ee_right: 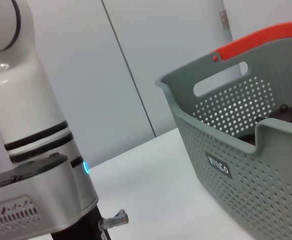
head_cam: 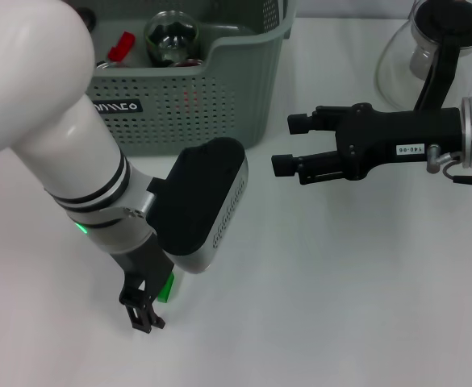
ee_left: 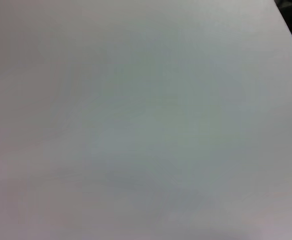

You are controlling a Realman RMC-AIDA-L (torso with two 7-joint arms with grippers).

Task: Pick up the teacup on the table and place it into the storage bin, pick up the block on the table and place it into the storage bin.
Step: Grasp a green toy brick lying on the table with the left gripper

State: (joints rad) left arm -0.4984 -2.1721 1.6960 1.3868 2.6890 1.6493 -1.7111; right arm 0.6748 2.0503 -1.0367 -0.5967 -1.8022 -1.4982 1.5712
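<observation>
The left hand [head_cam: 145, 310] is down at the desk [head_cam: 340, 306] at about seven o'clock in the head view, fingertips pointed at the surface. A small green block [head_cam: 166, 288] shows just beside the fingers, partly hidden by the wrist housing — whether the fingers close on it, I cannot tell. The right hand [head_cam: 292, 145] hangs above the desk at about two o'clock, its two fingers apart and holding nothing.

The storage bin [head_cam: 219, 89] stands at eleven to twelve o'clock, with a round glass piece [head_cam: 171, 36] and a red item [head_cam: 121, 46] inside. A glass carafe [head_cam: 433, 56] sits at one o'clock behind the right arm.

The desk is plain white — the left wrist view shows only that. The right wrist view shows pale wall panels [ee_right: 150, 60] behind the bin.
</observation>
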